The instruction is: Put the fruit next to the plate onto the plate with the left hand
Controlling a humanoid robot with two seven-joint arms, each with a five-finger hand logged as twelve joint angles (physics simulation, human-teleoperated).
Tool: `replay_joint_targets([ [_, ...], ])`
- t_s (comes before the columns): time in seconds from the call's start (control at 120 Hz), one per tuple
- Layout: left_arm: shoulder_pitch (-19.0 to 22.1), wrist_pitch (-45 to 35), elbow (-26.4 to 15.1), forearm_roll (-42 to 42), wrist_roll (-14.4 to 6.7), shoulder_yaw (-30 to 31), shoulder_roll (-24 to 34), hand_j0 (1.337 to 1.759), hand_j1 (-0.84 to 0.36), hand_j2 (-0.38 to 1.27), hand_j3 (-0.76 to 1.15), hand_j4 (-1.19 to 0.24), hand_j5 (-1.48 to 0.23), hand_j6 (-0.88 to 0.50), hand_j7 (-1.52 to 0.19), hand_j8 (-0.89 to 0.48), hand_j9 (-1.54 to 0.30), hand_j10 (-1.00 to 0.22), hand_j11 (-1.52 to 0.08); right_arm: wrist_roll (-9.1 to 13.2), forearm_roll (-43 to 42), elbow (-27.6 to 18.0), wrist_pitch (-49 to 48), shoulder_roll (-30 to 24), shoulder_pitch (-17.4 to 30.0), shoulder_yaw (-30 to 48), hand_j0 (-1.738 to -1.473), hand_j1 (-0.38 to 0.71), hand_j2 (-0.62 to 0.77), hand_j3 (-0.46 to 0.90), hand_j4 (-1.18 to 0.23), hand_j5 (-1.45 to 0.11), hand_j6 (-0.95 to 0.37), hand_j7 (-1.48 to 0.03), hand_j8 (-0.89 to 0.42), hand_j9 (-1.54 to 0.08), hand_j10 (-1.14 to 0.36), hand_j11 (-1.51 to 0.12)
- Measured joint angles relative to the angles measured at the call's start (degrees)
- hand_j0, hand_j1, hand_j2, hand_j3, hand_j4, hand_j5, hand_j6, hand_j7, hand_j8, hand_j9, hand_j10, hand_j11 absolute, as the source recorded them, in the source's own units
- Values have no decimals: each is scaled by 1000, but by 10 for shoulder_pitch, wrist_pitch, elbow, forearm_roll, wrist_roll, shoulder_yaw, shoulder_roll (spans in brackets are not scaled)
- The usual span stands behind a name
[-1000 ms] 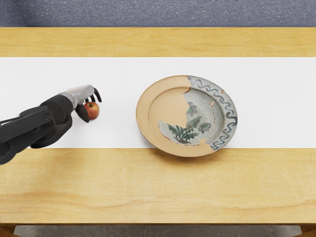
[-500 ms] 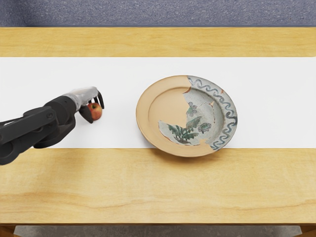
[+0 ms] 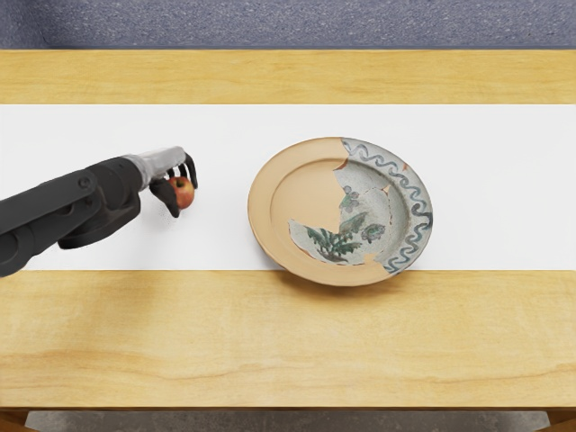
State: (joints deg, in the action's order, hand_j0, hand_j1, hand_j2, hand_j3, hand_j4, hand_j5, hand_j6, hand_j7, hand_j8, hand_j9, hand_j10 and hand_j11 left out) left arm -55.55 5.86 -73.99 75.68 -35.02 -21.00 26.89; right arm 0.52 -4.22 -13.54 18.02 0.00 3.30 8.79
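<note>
Where our left arm entered from the left edge, our left hand (image 3: 171,176) was curled around the small red apple (image 3: 184,192) — dark fingers over its top, thumb beneath. We saw the apple in that grasp over the white strip (image 3: 432,126) of the worktop (image 3: 288,342) — left of the patterned plate (image 3: 265,198), clearly apart from its rim.

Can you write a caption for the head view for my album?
The left hand grips a small red apple, not yet over the painted plate on the wooden table.
</note>
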Motion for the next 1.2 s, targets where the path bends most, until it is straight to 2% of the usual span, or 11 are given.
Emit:
replay_joint_targets([
  [0.158, -44, 28, -22, -51, 0, 0, 15, 1645, -388, 552, 0, -522, -1152, -282, -1162, -326, -1166, -841, -1173, 0, 0, 0, 0, 0, 0, 0, -1658, -349, 0, 0, 0, 0, 0, 0, 0, 0, 0, 0],
  [0.283, -84, 55, -38, -91, 1, 0, 19, 1646, -271, 369, 0, -587, -1180, -334, -1170, -375, -1174, -845, -1183, 0, 0, 0, 0, 0, 0, 0, -1658, -349, 0, 0, 0, 0, 0, 0, 0, 0, 0, 0],
  [0.325, -93, 64, -40, -102, 0, 0, 17, 1646, -282, 419, 0, -599, -1188, -334, -1174, -379, -1175, -846, -1184, 0, 0, 0, 0, 0, 0, 0, -1658, -349, 0, 0, 0, 0, 0, 0, 0, 0, 0, 0],
  [0.375, -100, 73, -42, -110, 1, 0, 11, 1646, -245, 331, 0, -616, -1204, -333, -1174, -379, -1177, -847, -1186, 0, 0, 0, 0, 0, 0, 0, -1658, -349, 0, 0, 0, 0, 0, 0, 0, 0, 0, 0],
  [0.442, -109, 81, -43, -117, 0, 0, 2, 1648, -270, 423, 0, -625, -1219, -333, -1172, -379, -1175, -850, -1184, 0, 0, 0, 0, 0, 0, 0, -1658, -349, 0, 0, 0, 0, 0, 0, 0, 0, 0, 0],
  [0.492, -117, 84, -43, -121, 1, 0, -3, 1648, -217, 294, 0, -653, -1226, -353, -1171, -396, -1175, -851, -1184, 0, 0, 0, 0, 0, 0, 0, -1658, -349, 0, 0, 0, 0, 0, 0, 0, 0, 0, 0],
  [0.525, -124, 85, -43, -125, 1, 0, -13, 1648, -209, 298, 0, -678, -1225, -352, -1164, -411, -1175, -852, -1184, 0, 0, 0, 0, 0, 0, 0, -1658, -349, 0, 0, 0, 0, 0, 0, 0, 0, 0, 0],
  [0.8, -143, 87, -40, -139, 0, 0, -78, 1652, -299, 611, 0, -790, -1222, -377, -1161, -455, -1165, -858, -1172, 0, 0, 0, 0, 0, 0, 0, -1658, -349, 0, 0, 0, 0, 0, 0, 0, 0, 0, 0],
  [0.867, -146, 88, -39, -139, 0, 0, -87, 1653, -342, 699, 0, -800, -1227, -386, -1175, -413, -1159, -862, -1164, 0, 0, 0, 0, 0, 0, 0, -1658, -349, 0, 0, 0, 0, 0, 0, 0, 0, 0, 0],
  [1.033, -145, 81, -27, -142, 0, -5, -111, 1656, -18, 324, 0, -413, -619, -228, -596, -240, -589, -440, -591, 0, 0, 0, 0, 0, 0, 0, -1658, -349, 0, 0, 0, 0, 0, 0, 0, 0, 0, 0],
  [1.2, -121, 80, -24, -186, 0, -41, -114, 1657, 170, 147, 0, -198, -293, -116, -282, -122, -279, -210, -280, 0, 0, 0, 0, 0, -1, 0, -1658, -349, 0, 0, 0, 0, 0, 0, 0, 0, 0, 0],
])
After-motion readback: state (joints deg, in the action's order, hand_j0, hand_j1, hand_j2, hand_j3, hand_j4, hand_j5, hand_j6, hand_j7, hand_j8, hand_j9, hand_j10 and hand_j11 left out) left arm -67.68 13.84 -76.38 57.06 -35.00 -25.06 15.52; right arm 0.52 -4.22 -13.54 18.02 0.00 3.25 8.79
